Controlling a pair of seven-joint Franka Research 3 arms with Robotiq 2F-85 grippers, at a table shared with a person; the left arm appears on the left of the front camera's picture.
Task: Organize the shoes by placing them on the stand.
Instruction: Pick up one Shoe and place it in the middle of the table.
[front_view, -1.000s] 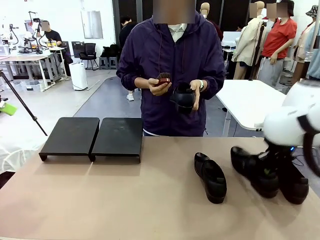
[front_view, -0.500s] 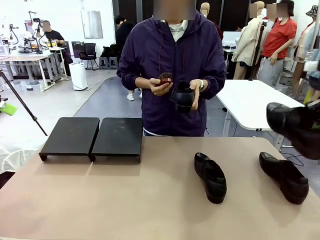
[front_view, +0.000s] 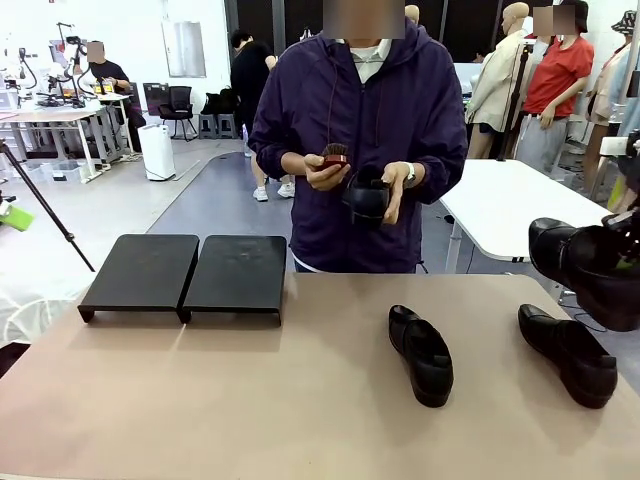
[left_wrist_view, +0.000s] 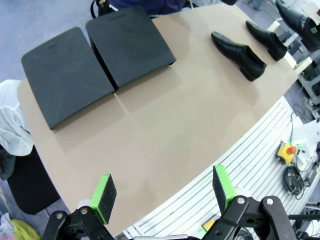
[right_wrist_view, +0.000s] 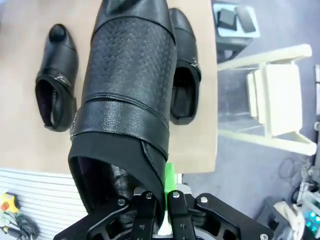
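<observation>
Glossy black shoes (front_view: 421, 354), matte-black stand (front_view: 185, 272)

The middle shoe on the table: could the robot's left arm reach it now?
Probably yes: the left gripper hangs open above bare table, nothing lying between it and the middle shoe.

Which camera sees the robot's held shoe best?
Right wrist view: the held shoe looms close, collar pinched in the jaws. Front view cuts it off at the right edge; left wrist view shows it small, far off.

Purple-jacketed person (front_view: 355, 150) stands at the far edge of the tan worktop (front_view: 250, 390); white table (front_view: 500, 205) far right, black tripod (front_view: 45, 205) far left.
</observation>
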